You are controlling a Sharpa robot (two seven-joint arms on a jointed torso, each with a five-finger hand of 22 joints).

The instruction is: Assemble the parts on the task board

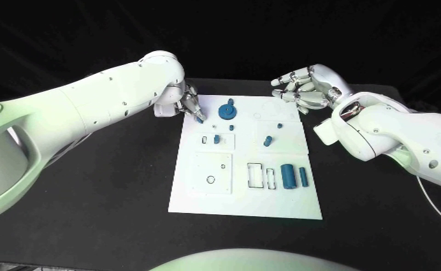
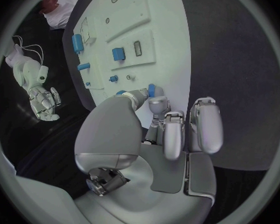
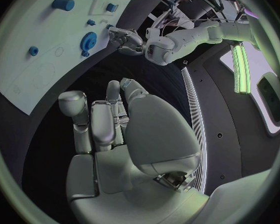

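A small blue part sits pinched at the left hand's fingers.

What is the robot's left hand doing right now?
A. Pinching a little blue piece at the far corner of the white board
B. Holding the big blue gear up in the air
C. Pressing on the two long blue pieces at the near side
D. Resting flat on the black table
A: the left hand pinches a small blue part between its fingertips at the far left corner of the task board.
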